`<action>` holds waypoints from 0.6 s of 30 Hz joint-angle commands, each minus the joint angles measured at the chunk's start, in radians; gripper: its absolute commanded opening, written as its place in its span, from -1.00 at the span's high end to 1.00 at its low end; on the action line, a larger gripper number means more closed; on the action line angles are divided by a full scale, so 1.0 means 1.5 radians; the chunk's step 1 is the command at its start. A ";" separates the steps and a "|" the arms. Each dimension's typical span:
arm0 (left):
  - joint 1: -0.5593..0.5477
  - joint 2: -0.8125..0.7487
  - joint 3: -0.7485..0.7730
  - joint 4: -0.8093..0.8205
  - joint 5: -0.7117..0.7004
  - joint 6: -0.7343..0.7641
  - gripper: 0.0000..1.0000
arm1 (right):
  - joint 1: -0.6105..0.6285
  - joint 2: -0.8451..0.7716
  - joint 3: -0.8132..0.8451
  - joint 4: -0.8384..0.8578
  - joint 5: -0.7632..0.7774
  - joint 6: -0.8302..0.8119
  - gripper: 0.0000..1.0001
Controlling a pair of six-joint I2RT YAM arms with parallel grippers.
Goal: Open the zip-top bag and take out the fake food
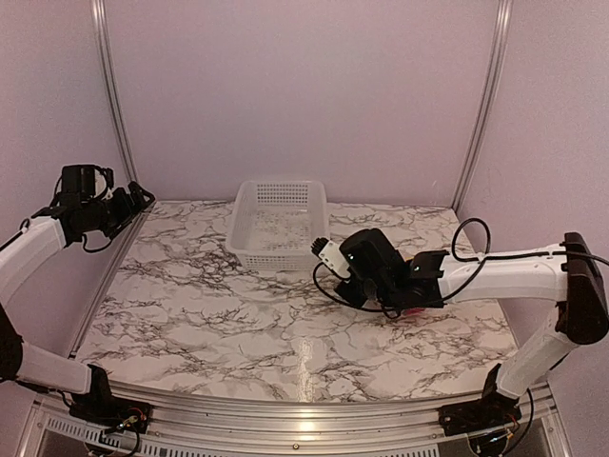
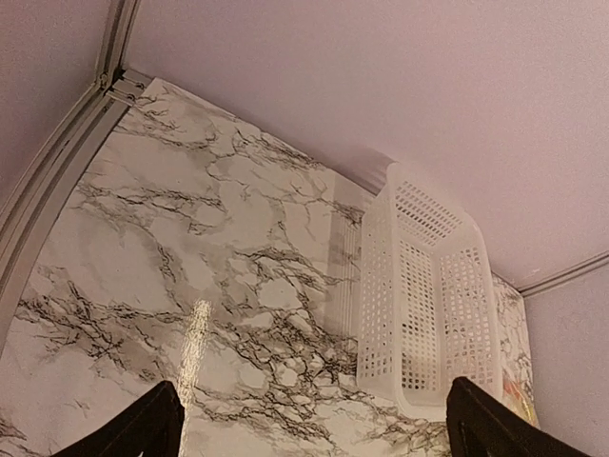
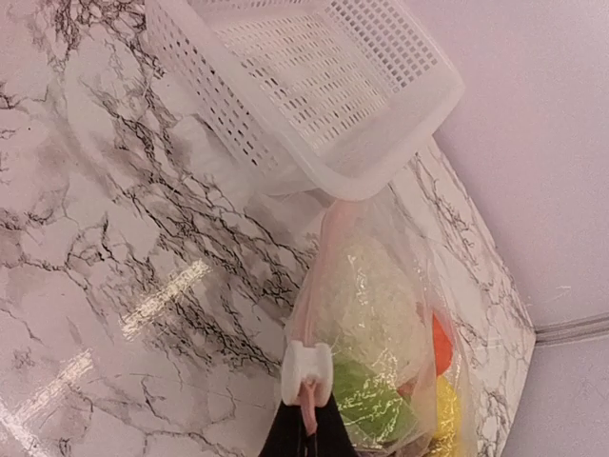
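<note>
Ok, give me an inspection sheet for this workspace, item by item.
Surface: marble-pattern table, glare streaks, no spills seen.
Job's things: zip-top bag beside the basket's corner, fake food inside.
Clutter: white perforated basket at the back.
Grippers: left gripper open, holding nothing; right gripper shut on the bag's zip edge.
Cables: black cable looping off the right arm.
Surroundings: plain walls, aluminium frame posts.

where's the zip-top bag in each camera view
right wrist: zip-top bag lower centre-right, just below the white basket, its edge pinched in the right gripper.
top external: right of centre, almost all hidden under the right gripper.
left wrist: only a coloured sliver at bottom right, past the basket.
shared landmark: the white basket.
</note>
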 commanded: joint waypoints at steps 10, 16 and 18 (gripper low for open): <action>-0.037 -0.001 0.065 0.010 0.308 0.128 -0.98 | -0.025 -0.331 -0.017 -0.152 -0.242 0.136 1.00; -0.110 -0.009 0.070 -0.005 0.338 0.170 -0.98 | -0.028 -0.397 0.012 -0.230 -0.268 0.155 1.00; -0.161 -0.009 0.090 -0.045 0.319 0.232 -0.98 | -0.028 -0.406 0.018 -0.216 -0.309 0.151 1.00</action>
